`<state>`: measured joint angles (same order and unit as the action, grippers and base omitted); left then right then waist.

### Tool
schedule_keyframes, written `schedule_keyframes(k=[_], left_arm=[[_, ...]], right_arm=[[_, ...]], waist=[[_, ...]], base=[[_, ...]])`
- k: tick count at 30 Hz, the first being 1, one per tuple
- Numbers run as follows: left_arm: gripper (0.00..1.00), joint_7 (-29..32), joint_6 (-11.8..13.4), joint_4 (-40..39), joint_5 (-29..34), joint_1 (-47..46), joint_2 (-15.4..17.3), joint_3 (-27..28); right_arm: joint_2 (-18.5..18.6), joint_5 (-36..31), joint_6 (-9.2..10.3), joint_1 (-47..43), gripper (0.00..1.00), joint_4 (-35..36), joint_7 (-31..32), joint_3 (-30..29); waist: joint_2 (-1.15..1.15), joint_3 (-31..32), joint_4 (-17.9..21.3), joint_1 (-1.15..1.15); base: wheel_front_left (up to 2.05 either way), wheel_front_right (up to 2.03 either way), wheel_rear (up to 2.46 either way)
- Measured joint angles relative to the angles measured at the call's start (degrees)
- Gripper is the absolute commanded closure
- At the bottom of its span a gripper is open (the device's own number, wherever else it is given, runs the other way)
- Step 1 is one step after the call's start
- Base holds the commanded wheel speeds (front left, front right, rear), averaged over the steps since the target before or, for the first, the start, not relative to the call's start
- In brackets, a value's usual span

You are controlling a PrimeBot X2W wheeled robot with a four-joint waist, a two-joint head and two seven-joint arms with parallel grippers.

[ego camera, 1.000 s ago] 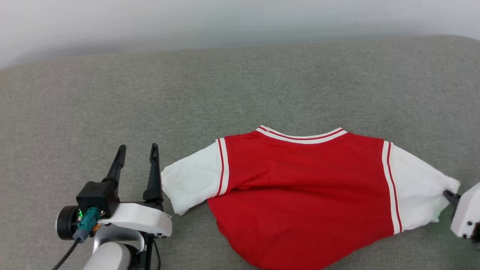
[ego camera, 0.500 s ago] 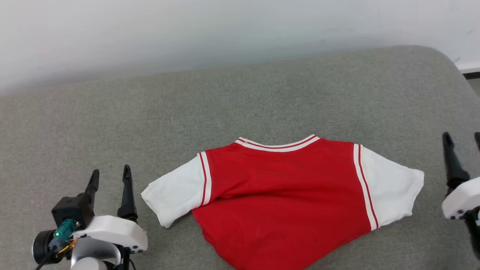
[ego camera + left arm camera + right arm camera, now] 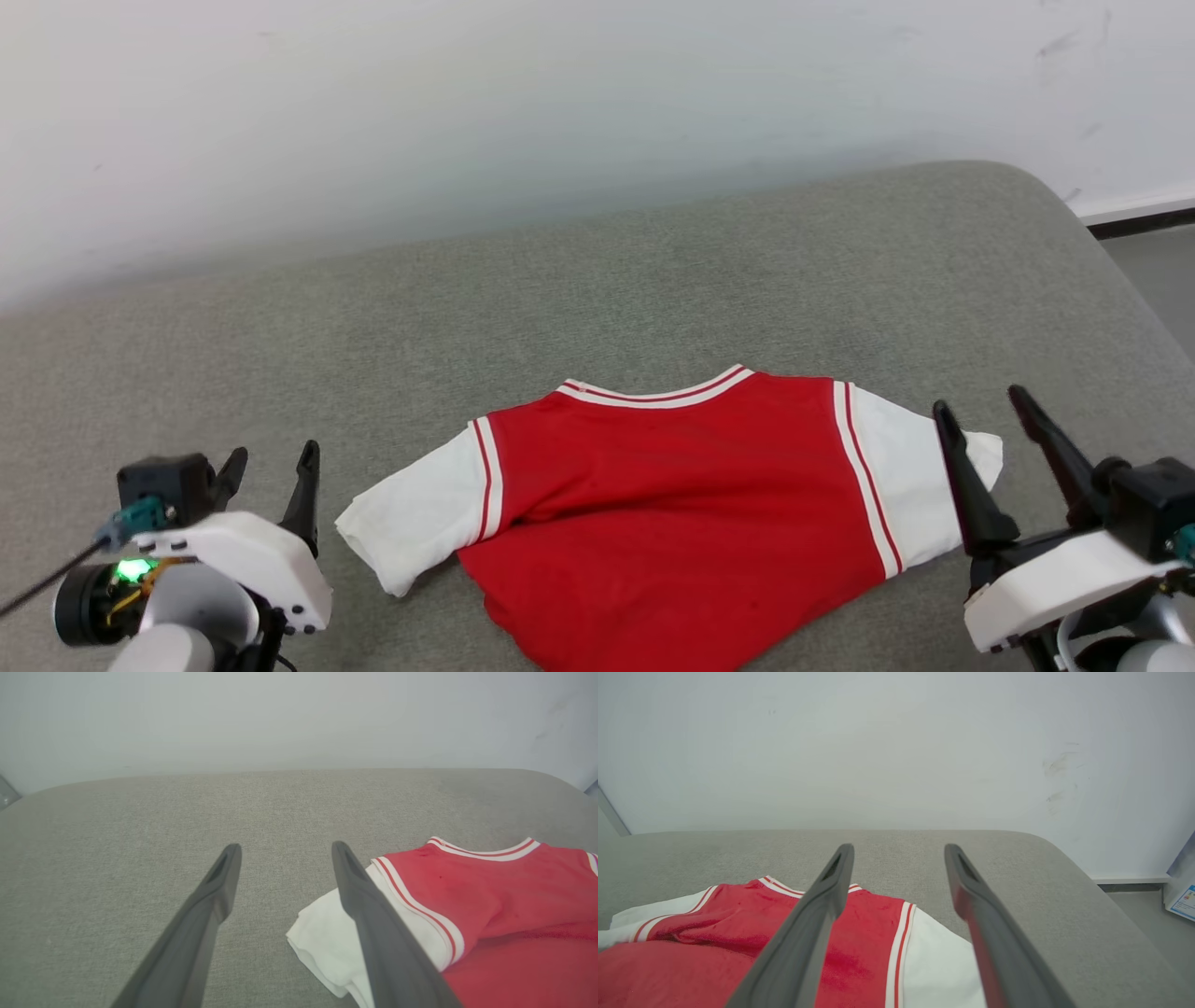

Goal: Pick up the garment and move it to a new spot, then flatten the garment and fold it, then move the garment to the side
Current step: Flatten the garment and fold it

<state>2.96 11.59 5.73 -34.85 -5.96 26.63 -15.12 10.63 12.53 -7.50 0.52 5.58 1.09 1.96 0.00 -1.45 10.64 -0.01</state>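
The left gripper (image 3: 273, 455) stands with its two dark fingers spread wide and nothing between them, at the near left just beside the left sleeve's end, apart from the cloth in the head view. The left wrist view has the same open gripper (image 3: 286, 847), its right finger crossing in front of that white sleeve. The right gripper (image 3: 977, 401) is likewise spread wide and empty at the near right. Its left finger overlaps the tip of the right sleeve in the head view, and whether it touches the cloth cannot be told. From the right wrist, its gripper (image 3: 900, 848) frames the striped shoulder seam and white sleeve between its fingers. The garment (image 3: 672, 485) lies on the near middle of a grey padded surface (image 3: 653, 280). Its striped collar points to the far side, and its white sleeves are spread left and right. A crease runs across the red body from the left armpit, and the near hem runs off the picture's bottom edge. It shows as well in the left wrist view (image 3: 490, 891) and the right wrist view (image 3: 714, 933). A green light (image 3: 133, 567) glows on the left wrist. Beyond the surface's far edge rises a pale wall (image 3: 467, 112), with a dark baseboard (image 3: 1139, 222) and grey floor (image 3: 1158, 271) at the far right.
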Motion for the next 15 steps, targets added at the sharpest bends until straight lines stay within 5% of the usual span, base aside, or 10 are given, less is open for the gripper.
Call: schedule_keyframes(k=[7, 10, 15], left_arm=[[0.00, 16.35, -4.31, 0.85, -2.44, -6.38, 5.08, -3.74], [0.00, 28.04, -7.25, 2.89, -3.98, -11.18, 8.01, -6.77], [0.00, 36.85, -8.57, 5.10, -5.25, -13.96, 9.20, -9.11]], right_arm=[[-1.09, 0.10, 0.00, -1.38, 0.00, 2.15, 1.07, 1.13], [-1.35, 0.21, 0.00, -1.00, 0.00, 2.55, 1.10, 1.80], [-1.53, 0.69, 0.00, 0.30, 0.00, 2.09, 0.38, 2.25]], waist=[[0.00, -0.97, 1.31, 0.00], [0.00, -2.87, 2.30, 0.00], [0.00, -5.20, 3.48, 0.00]], base=[[0.00, 0.00, 0.00], [0.00, 0.00, 0.00], [0.00, 0.00, 0.00]])
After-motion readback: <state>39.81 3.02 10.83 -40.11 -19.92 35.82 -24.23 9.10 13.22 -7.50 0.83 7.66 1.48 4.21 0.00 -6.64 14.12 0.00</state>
